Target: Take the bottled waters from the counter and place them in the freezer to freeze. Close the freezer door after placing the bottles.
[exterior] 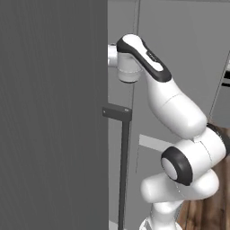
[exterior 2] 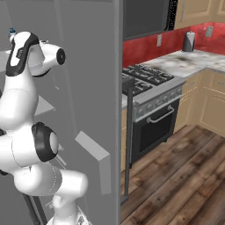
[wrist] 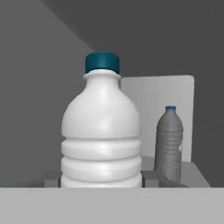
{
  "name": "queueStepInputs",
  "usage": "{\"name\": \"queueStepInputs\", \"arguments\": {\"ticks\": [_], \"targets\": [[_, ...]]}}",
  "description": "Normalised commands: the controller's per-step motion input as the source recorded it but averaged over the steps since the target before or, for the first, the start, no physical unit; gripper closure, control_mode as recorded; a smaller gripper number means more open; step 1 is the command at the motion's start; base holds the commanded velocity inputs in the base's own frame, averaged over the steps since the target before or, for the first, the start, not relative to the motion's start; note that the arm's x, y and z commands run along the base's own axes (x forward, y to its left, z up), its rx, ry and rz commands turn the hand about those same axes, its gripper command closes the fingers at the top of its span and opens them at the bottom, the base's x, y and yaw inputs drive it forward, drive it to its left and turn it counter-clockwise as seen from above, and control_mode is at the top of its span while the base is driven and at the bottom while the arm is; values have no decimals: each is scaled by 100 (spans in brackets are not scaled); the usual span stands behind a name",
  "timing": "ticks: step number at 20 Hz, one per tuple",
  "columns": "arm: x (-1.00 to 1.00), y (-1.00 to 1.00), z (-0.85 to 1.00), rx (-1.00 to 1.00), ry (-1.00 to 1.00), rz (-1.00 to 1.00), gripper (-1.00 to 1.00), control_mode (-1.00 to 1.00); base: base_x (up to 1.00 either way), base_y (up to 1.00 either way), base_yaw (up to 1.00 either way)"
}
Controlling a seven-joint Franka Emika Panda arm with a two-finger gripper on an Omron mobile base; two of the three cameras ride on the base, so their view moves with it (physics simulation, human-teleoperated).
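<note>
well inside the freezer (exterior 2: 79,88), the claw (wrist: 100,183) sits closed around the base of the white ribbed bottle (wrist: 101,131), which stands upright right in front of it with its blue cap (wrist: 102,62) on top. only the dark finger tips (wrist: 151,178) peek out on either side of the bottle, pressed against it as far as i can tell (the grey band hides the lowest part). beyond the claw and off to its right, the smoky grey bottle (wrist: 169,142) stands upright on the grey shelf (wrist: 192,173), apart from the white one, with a pale panel (wrist: 175,94) behind it. the freezer door (exterior: 49,112) stands open beside the arm, its dark bar handle (exterior: 123,166) hanging down its edge. past the freezer, the counter (exterior 2: 189,61) runs beside the black stovetop (exterior 2: 147,74).
</note>
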Motion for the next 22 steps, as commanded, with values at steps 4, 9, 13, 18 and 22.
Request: {"name": "queueStepInputs", "arguments": {"ticks": [4,9,13,18,22], "targets": [[23,25,-9,0,0,-1,100,-100,0,0,0],[19,24,-8,0,0,-1,100,-100,0,0,0],[16,17,-6,1,0,-2,100,-100,0,0,0],[14,8,-9,2,0,-2,100,-100,0,0,0],[14,4,-14,0,0,-2,100,-100,0,0,0]]}}
